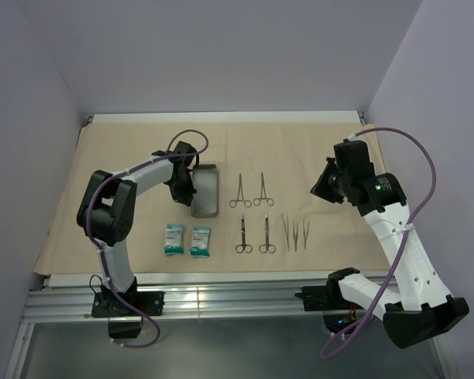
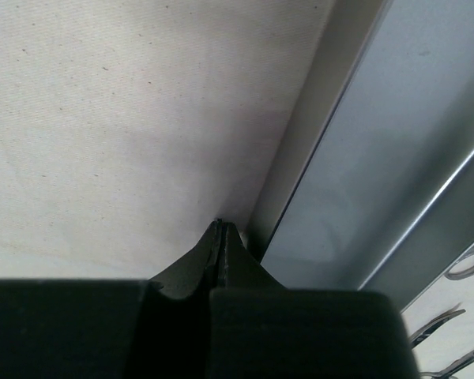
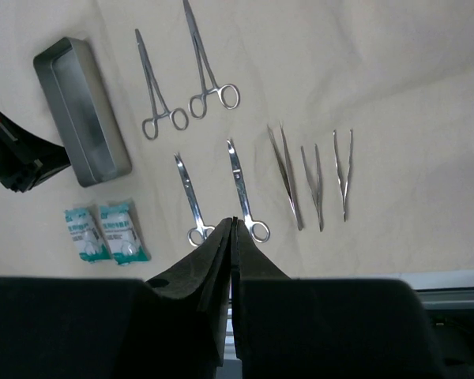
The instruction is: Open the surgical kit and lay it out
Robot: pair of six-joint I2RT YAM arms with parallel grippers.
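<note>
Left pincer [image 2: 221, 229] is closed and empty, its tips just beside the grey tray [image 1: 207, 192]. Right pincer [image 3: 232, 225], closed and empty, hangs above the tan drape [image 1: 332, 237], where forceps [image 1: 240, 192], tweezers [image 1: 295, 232] and packets [image 1: 174, 238] lie in rows.

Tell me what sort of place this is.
Probably a robot test cell staged as a surgical prep bench: plain walls, left arm and right arm bolted to an aluminium rail, forceps and tweezers laid on a tan drape.
</note>
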